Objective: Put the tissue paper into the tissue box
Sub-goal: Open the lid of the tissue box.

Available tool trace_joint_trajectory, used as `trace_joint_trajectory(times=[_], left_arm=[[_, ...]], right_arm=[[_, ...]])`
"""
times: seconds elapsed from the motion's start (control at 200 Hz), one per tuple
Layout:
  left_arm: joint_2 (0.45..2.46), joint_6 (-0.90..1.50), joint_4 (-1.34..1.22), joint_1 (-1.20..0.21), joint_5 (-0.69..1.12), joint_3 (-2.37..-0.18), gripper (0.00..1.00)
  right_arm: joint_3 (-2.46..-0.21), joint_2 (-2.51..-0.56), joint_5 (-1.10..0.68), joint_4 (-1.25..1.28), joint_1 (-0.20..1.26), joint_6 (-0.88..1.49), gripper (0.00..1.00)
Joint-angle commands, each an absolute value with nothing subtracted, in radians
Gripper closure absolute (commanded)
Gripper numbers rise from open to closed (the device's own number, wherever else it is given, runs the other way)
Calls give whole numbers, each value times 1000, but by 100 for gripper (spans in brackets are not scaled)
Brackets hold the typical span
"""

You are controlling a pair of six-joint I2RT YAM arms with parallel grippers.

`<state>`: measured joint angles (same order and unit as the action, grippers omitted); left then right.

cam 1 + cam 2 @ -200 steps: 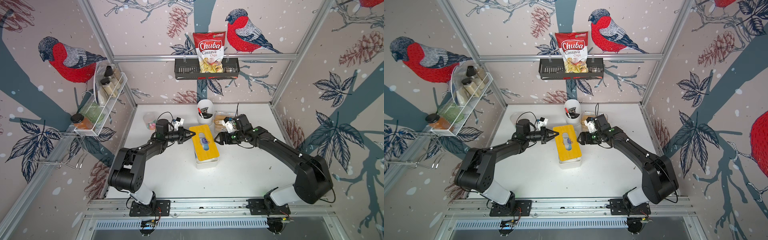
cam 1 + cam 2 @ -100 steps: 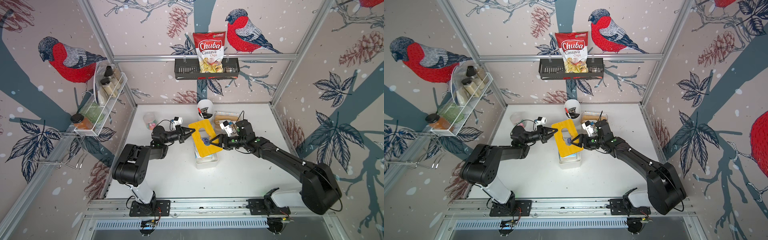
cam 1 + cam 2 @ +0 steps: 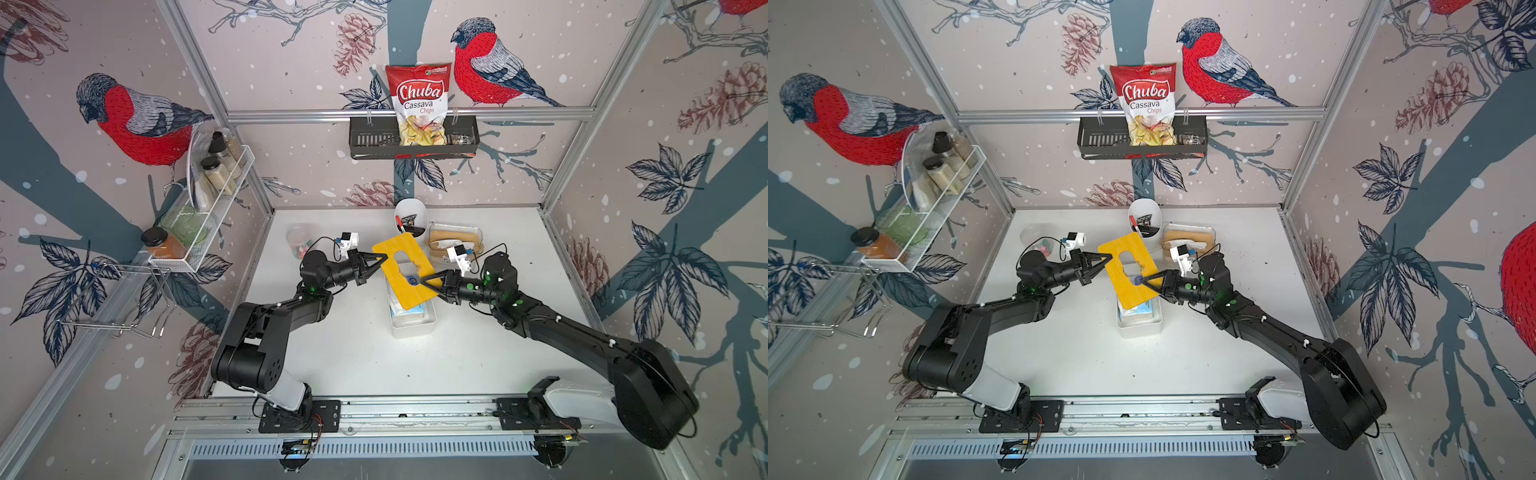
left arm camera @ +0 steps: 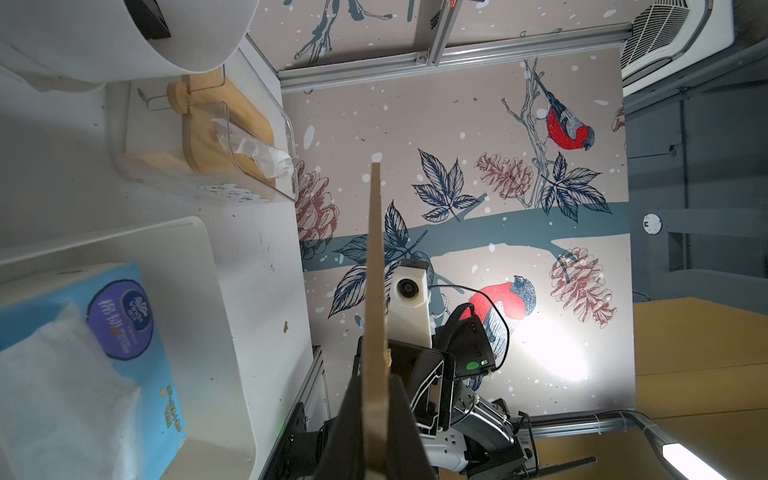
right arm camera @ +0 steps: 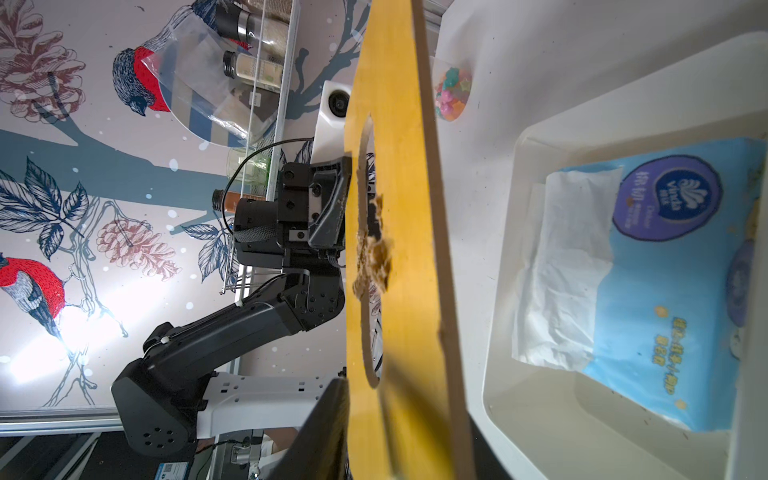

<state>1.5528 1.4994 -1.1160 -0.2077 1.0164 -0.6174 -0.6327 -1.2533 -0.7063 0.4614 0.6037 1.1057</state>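
Leftmost, grips the tilted yellow lid [image 3: 409, 293] by one edge with the left end effector [image 3: 384, 258], jaws pressed together on it. Holds that lid raised over the white tissue box [image 3: 415, 330] on the worktop [image 3: 353, 353]. Shows the tissue paper [image 5: 673, 299], a blue pack with a white sheet on top, lying inside the box. Straddles the lid's opposite edge with the right end effector [image 3: 424, 279]; cannot tell whether clamped.

Tissue pack [image 3: 409, 311] lies in the box [image 3: 413, 330], lid [image 3: 409, 293] tilted above it.
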Motion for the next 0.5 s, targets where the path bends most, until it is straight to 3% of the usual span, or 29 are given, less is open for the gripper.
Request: trace_joint_trajectory(times=[0.0, 0.11, 0.175, 0.315, 0.495], left_arm=[[1536, 1430, -1077, -210, 981, -618, 100], [1520, 1373, -1021, -210, 975, -620, 100], [1510, 1338, -991, -210, 969, -621, 100], [1485, 1198, -856, -209, 945, -640, 71], [1434, 797, -422, -214, 771, -725, 47]], right_arm=[[-613, -1223, -683, 591, 603, 1150, 78], [-603, -1220, -672, 617, 586, 1157, 95], [-608, -1221, -676, 611, 575, 1148, 100], [-643, -1209, -714, 542, 524, 1094, 100], [-701, -1160, -753, 384, 385, 988, 100]])
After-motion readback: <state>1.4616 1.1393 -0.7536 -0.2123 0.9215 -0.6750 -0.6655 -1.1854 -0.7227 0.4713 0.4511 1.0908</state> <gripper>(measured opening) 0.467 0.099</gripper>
